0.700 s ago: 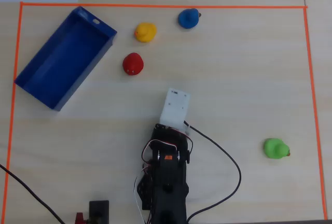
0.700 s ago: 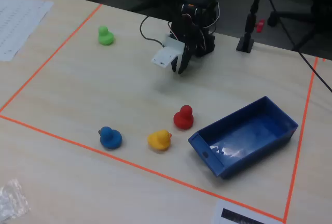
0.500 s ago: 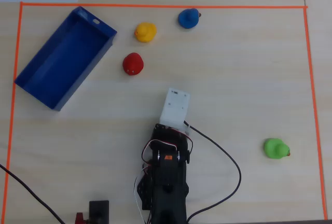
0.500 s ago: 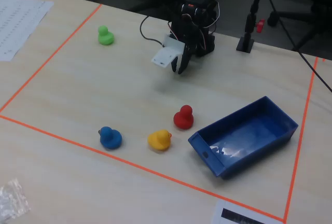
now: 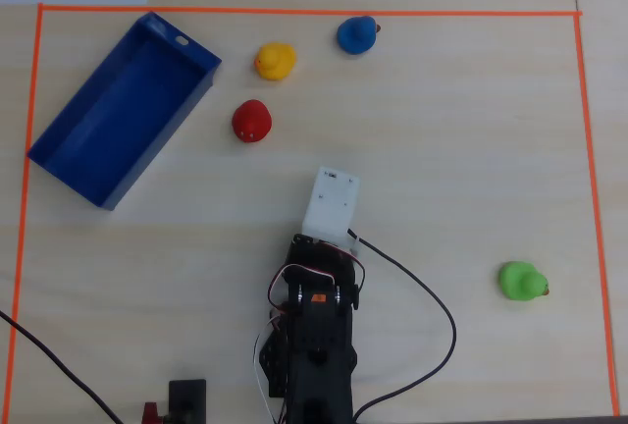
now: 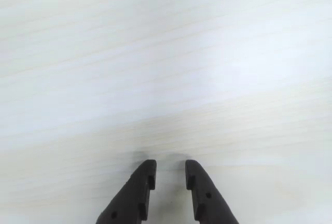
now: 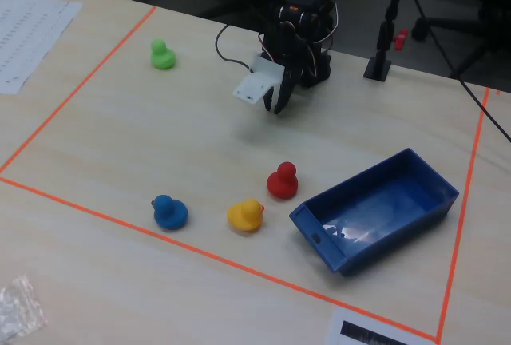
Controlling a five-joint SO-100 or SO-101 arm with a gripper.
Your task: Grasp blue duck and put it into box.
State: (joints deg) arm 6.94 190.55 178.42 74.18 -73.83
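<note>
The blue duck [image 5: 356, 35] sits near the far tape line in the overhead view; in the fixed view it is at the front left [image 7: 169, 212]. The dark-blue box [image 5: 108, 120] lies open and empty at the upper left, seen at the right in the fixed view [image 7: 383, 209]. My gripper [image 6: 170, 169] hangs over bare table near the arm's base [image 7: 278, 104], far from the duck. Its jaws stand a narrow gap apart with nothing between them. In the overhead view the white camera mount [image 5: 331, 203] hides the jaws.
A yellow duck [image 5: 276, 61] and a red duck [image 5: 251, 122] sit between the blue duck and the box. A green duck [image 5: 521, 281] sits far right. Orange tape [image 5: 294, 12] frames the work area. Cables [image 5: 432, 306] trail from the arm.
</note>
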